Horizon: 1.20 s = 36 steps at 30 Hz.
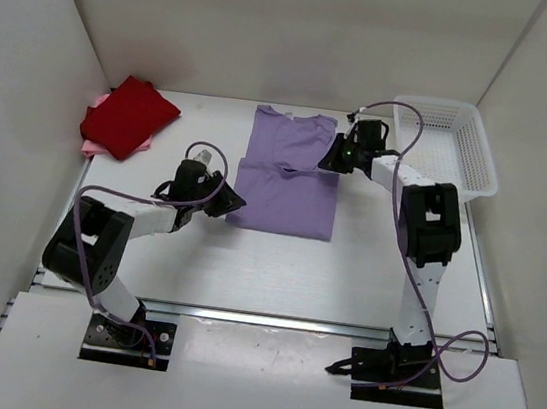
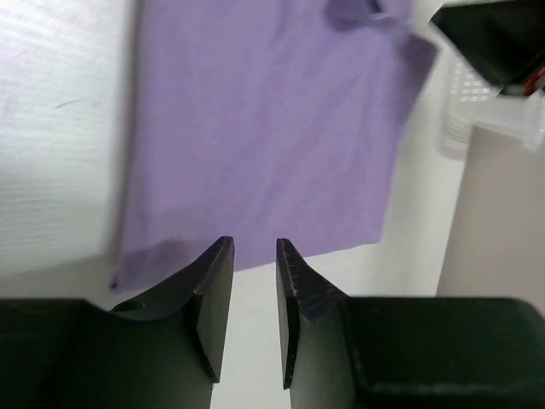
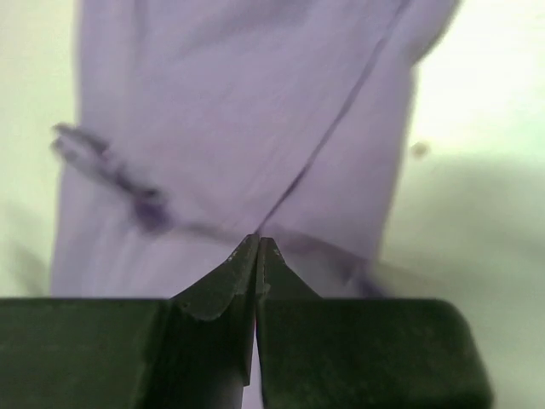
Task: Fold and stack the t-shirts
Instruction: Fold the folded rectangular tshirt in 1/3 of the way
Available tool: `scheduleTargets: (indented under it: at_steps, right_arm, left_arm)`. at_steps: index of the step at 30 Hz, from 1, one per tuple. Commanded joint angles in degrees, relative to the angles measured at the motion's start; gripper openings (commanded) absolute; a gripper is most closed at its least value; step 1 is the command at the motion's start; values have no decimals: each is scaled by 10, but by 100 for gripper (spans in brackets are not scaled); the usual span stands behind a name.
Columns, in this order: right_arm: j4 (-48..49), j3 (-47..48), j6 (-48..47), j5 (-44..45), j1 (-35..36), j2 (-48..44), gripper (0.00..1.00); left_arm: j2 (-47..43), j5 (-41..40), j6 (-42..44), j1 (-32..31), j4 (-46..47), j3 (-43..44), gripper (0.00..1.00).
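The lavender t-shirt lies flat mid-table, its lower part folded up over the body. It also shows in the left wrist view and the right wrist view. My right gripper is shut at the shirt's right sleeve, and a taut crease runs away from its tips. My left gripper is open and empty just off the shirt's near left corner, with bare table between its jaws. The dark red t-shirt lies folded on the pink t-shirt at the far left.
A white mesh basket stands at the far right, beside the right arm; its edge shows in the left wrist view. White walls close in the table on three sides.
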Motion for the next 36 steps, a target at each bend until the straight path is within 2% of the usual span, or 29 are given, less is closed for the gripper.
scheduleTargets:
  at_steps: [1,3,6,13,17,22,24,28,31,33,34,35,36]
  right_arm:
    - [37,-80,-12,21,45,-140,0]
    - [62,-139,-6,15,65,-159,0]
    - [78,-151,-3,-5,75,-143,0]
    - [59,-50,17,-94,66,-23,0]
    - [45,24,28,-111,57,36,0]
    - [57,54,56,-119,29,59,0]
    - [68,57,59,-133,21,58,1]
    - [35,64,46,-125,15,32,0]
    - [27,22,32,-113,13,-36,0]
    - [71,-44,47,-97,13,-94,0]
    - [99,-121,57,-88,18,-133,0]
    - [130,-148,61,-77,17,-174,0]
    - [142,-211,80,-67,18,-211,2]
  left_arm:
    - [-59,-22,14,3,-11,-3,38]
    - [-50,-13,12,4,-12,-5,37]
    - [-43,-1,8,9,-2,-12,37]
    - [-54,-4,9,14,-15,-30,37]
    - [-64,-1,11,26,-17,-49,40]
    - [-73,-4,17,40,-29,-74,46]
    - [-75,-15,18,45,-33,-78,52]
    - [-89,-46,5,54,-15,-98,78]
    - [-67,-44,8,54,-15,-80,78]
    - [-48,-38,-1,56,-6,-74,75]
    - [-36,-31,-6,55,1,-74,70]
    - [-30,-32,-9,51,2,-65,66]
    - [-20,-32,-12,54,-2,-62,65]
